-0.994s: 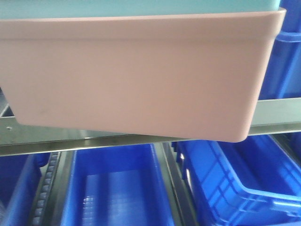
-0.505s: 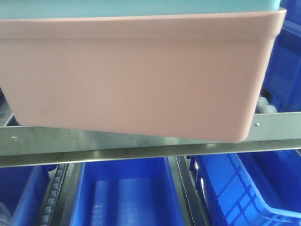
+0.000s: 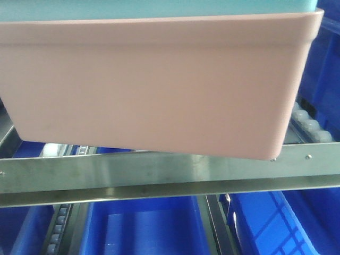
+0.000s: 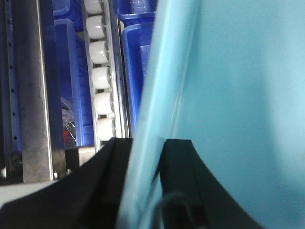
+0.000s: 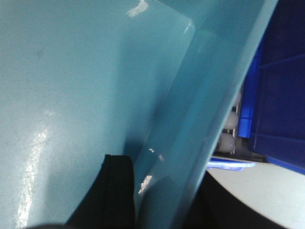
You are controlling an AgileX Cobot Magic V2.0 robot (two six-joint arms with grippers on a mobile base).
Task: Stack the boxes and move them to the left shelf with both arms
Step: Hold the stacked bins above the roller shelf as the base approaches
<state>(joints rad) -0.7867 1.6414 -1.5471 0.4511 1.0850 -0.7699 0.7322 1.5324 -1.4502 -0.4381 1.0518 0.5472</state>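
The salmon pink bin (image 3: 154, 85) fills the front view, held in the air with the turquoise bin (image 3: 159, 8) nested in it. Its bottom edge hangs just above the shelf's steel front crossbar (image 3: 159, 178). My left gripper (image 4: 145, 148) is shut on the turquoise bin's (image 4: 228, 95) left wall, one finger (image 4: 178, 162) inside, one outside. My right gripper (image 5: 159, 164) is shut on the turquoise bin's (image 5: 86, 86) right wall, one finger (image 5: 114, 191) inside. White roller wheels (image 4: 101, 76) of the shelf lane run beside the bin's left side.
Dark blue crates (image 3: 143, 226) sit on the level below the crossbar, and more (image 3: 326, 69) stand at the right behind a roller rail (image 3: 311, 125). A steel upright (image 4: 33, 95) stands left of the rollers. A white surface (image 5: 267, 183) lies below the bin's right side.
The crossbar and the blue crates have slid down in the front view, so the stacked bins now sit higher against the rack. The roller rail at the right has come into sight.
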